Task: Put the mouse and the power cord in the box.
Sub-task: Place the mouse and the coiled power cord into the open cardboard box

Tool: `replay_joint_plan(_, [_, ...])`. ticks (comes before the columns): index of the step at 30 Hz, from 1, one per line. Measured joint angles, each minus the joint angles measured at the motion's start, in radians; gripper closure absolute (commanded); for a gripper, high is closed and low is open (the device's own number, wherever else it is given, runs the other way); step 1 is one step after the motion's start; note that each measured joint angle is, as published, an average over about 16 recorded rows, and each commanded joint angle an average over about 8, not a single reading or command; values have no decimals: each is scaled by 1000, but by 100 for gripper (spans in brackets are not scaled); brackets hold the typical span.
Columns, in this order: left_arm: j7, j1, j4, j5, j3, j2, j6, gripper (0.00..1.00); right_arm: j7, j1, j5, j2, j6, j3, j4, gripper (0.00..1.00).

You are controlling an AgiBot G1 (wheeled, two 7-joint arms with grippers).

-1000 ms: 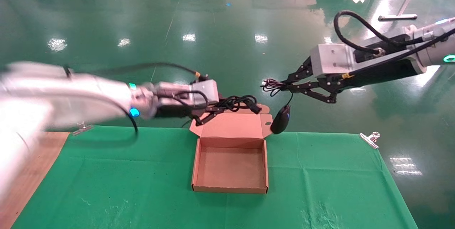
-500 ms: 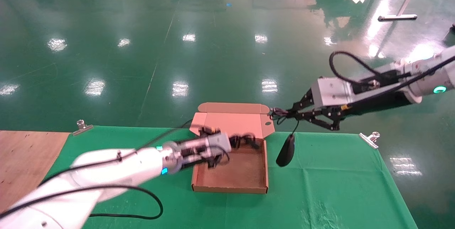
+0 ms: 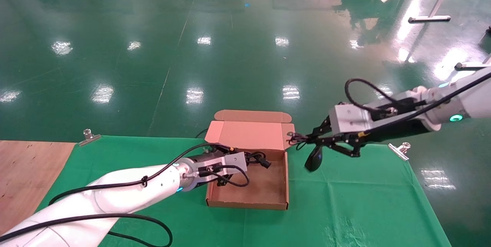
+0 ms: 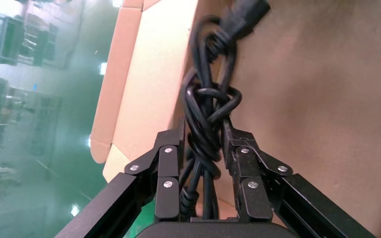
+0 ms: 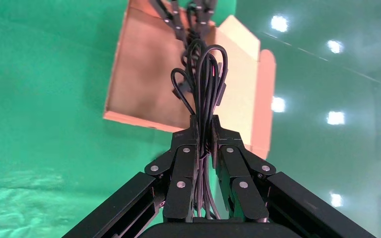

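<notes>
The left end effector (image 3: 251, 159) reaches over the left wall of the box (image 3: 215, 200), its fingers (image 4: 167, 173) pinching the power cord (image 4: 209, 114), whose bundle and plug hang just beyond the tips above the far part of the box floor. Right of the box, above the green worktop (image 3: 345, 201), the right end effector (image 3: 297, 138) is pressed together on the mouse's thin cable; the mouse (image 3: 314, 158) dangles below it, near the box's right wall.

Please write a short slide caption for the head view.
Left gripper holds the power cord over the open box; right gripper dangles the mouse by its cable beside it.
</notes>
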Motion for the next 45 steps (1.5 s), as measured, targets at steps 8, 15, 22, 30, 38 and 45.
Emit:
replay_joint_plan(8, [-53, -33, -8, -94, 29, -28, 42, 0, 8, -8, 0, -45, 6, 0, -12, 100])
replay_joint_plan(15, [-8, -43, -63, -247, -39, -156, 211, 0, 36, -3, 0, -112, 23, -2, -8, 100])
replay_joint_plan(22, [89, -10, -136, -386, -129, -343, 382, 0, 96, -36, 8, -175, 59, -14, 59, 100])
replay_joint_plan(30, [154, 49, -157, -474, -195, -502, 451, 0, 238, -157, 57, -207, 140, -96, 267, 100])
replay_joint_plan(38, [197, 87, -137, -512, -224, -565, 471, 0, 377, -286, 120, -208, 316, -253, 437, 100])
replay_joint_plan(45, [229, 99, -113, -527, -236, -571, 484, 0, 415, -357, 154, -205, 519, -369, 453, 68])
